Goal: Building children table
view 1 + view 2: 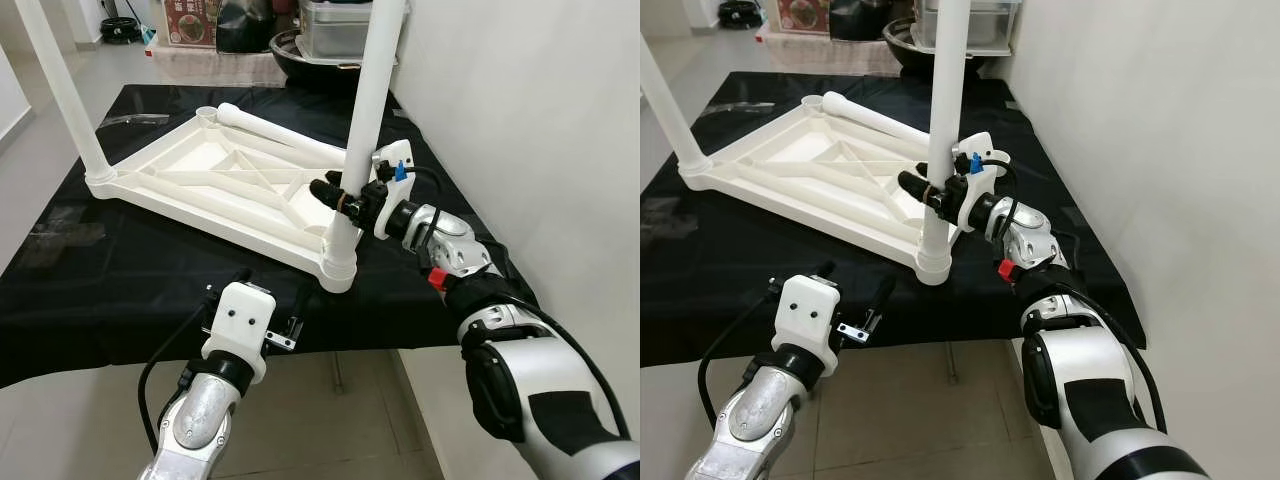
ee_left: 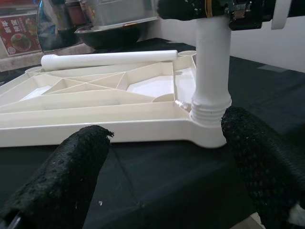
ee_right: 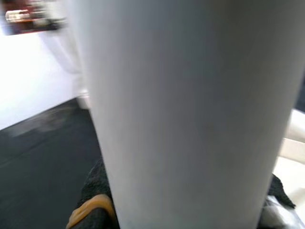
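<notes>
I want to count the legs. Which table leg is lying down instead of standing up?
The loose table leg resting across the far side of the upturned tabletop. The other two stand upright in corner sockets, one gripped by the right gripper.

Upside-down white tabletop on a black cloth, right gripper clamped round an upright leg.

Standing in the near right corner socket, that leg, rising out of the top of frame, black fingers wrapped on it a little above the socket. Second upright leg at the near left corner. Third leg lying loose across the far side of the ribbed underside. Left gripper hovering low over the near cloth edge, fingers parted, touching nothing, just short of the socketed corner. Pale wall on the right, tiled floor below, pans and boxes blurred at the back.
</notes>
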Robot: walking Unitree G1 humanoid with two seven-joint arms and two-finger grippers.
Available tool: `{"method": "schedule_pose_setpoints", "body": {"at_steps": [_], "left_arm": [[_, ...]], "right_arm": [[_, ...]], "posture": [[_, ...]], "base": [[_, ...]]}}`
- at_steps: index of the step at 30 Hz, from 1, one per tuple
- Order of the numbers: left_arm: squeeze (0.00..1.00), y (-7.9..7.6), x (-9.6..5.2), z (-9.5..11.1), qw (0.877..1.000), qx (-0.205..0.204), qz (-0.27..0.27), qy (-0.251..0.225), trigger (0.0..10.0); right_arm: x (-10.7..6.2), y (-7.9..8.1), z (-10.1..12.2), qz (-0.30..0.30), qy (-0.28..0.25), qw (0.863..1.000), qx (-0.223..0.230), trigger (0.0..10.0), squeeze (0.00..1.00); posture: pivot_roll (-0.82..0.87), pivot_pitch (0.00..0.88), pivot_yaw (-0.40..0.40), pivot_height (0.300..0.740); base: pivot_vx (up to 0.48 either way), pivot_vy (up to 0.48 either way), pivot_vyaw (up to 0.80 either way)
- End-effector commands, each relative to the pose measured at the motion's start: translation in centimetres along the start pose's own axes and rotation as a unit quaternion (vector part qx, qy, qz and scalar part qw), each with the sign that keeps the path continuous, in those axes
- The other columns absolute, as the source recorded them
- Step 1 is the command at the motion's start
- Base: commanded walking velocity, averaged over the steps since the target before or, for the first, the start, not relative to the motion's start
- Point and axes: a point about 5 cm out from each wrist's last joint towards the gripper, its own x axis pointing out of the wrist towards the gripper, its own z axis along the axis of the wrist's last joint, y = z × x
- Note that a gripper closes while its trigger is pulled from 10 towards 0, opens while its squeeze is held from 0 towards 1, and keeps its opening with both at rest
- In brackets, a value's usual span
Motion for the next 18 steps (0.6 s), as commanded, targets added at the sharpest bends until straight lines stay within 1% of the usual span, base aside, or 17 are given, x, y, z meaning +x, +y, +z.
{"method": "schedule_pose_setpoints", "body": {"at_steps": [1, 2, 3, 4, 5, 6, 7, 8, 10, 11, 12, 13, 14, 15, 16, 17, 18], "left_arm": [[0.0, -0.2, 0.2, -0.2, 1.0, 0.002, -0.007, 0.002, 10.0], [0.0, -0.2, 0.2, -0.2, 1.0, 0.002, -0.007, 0.002, 10.0], [0.0, -0.2, 0.2, -0.3, 1.0, 0.003, -0.009, 0.002, 10.0], [0.0, -0.3, 0.3, -0.3, 1.0, 0.004, -0.011, 0.002, 10.0], [0.0, -0.3, 0.3, -0.3, 1.0, 0.004, -0.012, 0.001, 10.0], [0.0, -0.3, 0.4, -0.3, 1.0, 0.004, -0.013, 0.001, 10.0], [0.0, -0.4, 0.4, -0.3, 1.0, 0.004, -0.014, 0.001, 10.0], [0.0, -0.4, 0.4, -0.3, 1.0, 0.004, -0.014, 0.001, 10.0], [0.0, -0.4, 0.4, -0.4, 1.0, 0.003, -0.013, 0.001, 10.0], [0.0, -0.5, 0.4, -0.4, 1.0, 0.002, -0.013, 0.001, 10.0], [0.0, -0.5, 0.4, -0.4, 1.0, 0.002, -0.013, 0.001, 10.0], [0.0, -0.5, 0.4, -0.4, 1.0, 0.002, -0.013, 0.001, 10.0], [0.0, -0.5, 0.4, -0.4, 1.0, 0.002, -0.013, 0.001, 10.0], [0.0, -0.5, 0.4, -0.4, 1.0, 0.002, -0.013, 0.001, 10.0], [0.0, -0.4, 0.4, -0.4, 1.0, 0.002, -0.013, 0.001, 10.0], [0.0, -0.4, 0.3, -0.4, 1.0, 0.002, -0.011, 0.002, 10.0], [0.0, -0.4, 0.3, -0.4, 1.0, 0.002, -0.011, 0.002, 10.0]], "right_arm": [[-1.2, -2.2, -0.3, -0.159, -0.003, 0.987, 0.006, 0.0, 0.0], [-1.2, -2.2, -0.3, -0.159, -0.003, 0.987, 0.006, 0.0, 0.0], [-2.1, -3.1, -0.9, -0.252, 0.009, 0.968, -0.007, 0.0, 0.0], [-3.3, -3.8, -1.2, -0.347, 0.007, 0.938, -0.008, 0.0, 0.0], [-4.2, -4.2, -1.4, -0.402, 0.004, 0.915, -0.007, 0.0, 0.0], [-4.8, -4.4, -1.5, -0.435, 0.002, 0.9, -0.006, 0.0, 0.0], [-4.9, -3.7, -1.6, -0.445, -0.003, 0.895, -0.004, 0.0, 0.0], [-4.9, -3.7, -1.6, -0.445, -0.003, 0.895, -0.004, 0.0, 0.0], [-4.7, -1.9, -1.8, -0.443, -0.011, 0.896, -0.006, 0.0, 0.0], [-4.0, -0.8, -1.8, -0.418, -0.022, 0.908, 0.006, 0.0, 0.0], [-4.0, -0.8, -1.8, -0.418, -0.022, 0.908, 0.006, 0.0, 0.0], [-3.5, -0.2, -1.8, -0.399, -0.029, 0.916, 0.014, 0.0, 0.0], [-3.2, 0.1, -1.8, -0.387, -0.033, 0.921, 0.019, 0.0, 0.0], [-3.2, 0.1, -1.8, -0.387, -0.033, 0.921, 0.019, 0.0, 0.0], [-2.1, 1.2, -1.4, -0.32, -0.061, 0.945, 0.031, 10.0, 1.0], [-1.6, 1.6, -0.9, -0.275, -0.084, 0.957, 0.032, 10.0, 1.0], [-1.6, 1.6, -0.9, -0.275, -0.084, 0.957, 0.032, 10.0, 1.0]], "posture": [[0.11, 0.035, -0.069, 0.74], [0.11, 0.035, -0.069, 0.74], [0.11, 0.034, -0.064, 0.74], [0.1, 0.035, -0.064, 0.74], [0.1, 0.036, -0.065, 0.74], [0.1, 0.036, -0.065, 0.74], [0.1, 0.038, -0.066, 0.74], [0.1, 0.038, -0.066, 0.74], [0.1, 0.041, -0.067, 0.74], [0.1, 0.042, -0.067, 0.74], [0.1, 0.042, -0.067, 0.74], [0.1, 0.042, -0.067, 0.74], [0.1, 0.042, -0.067, 0.74], [0.1, 0.042, -0.067, 0.74], [0.11, 0.048, -0.072, 0.74], [0.11, 0.05, -0.074, 0.74], [0.11, 0.05, -0.074, 0.74]], "base": [[0.0, 0.0, 0.0], [0.0, 0.0, 0.0], [0.0, 0.0, 0.0], [0.0, 0.0, 0.0], [0.0, 0.0, 0.0], [0.0, 0.0, 0.0], [0.0, 0.0, 0.0], [0.0, 0.0, 0.0], [0.0, 0.0, 0.0], [0.0, 0.0, 0.0], [0.0, 0.0, 0.0], [0.0, 0.0, 0.0], [0.0, 0.0, 0.0], [0.0, 0.0, 0.0], [0.0, 0.0, 0.0], [0.0, 0.0, 0.0], [0.0, 0.0, 0.0]]}}
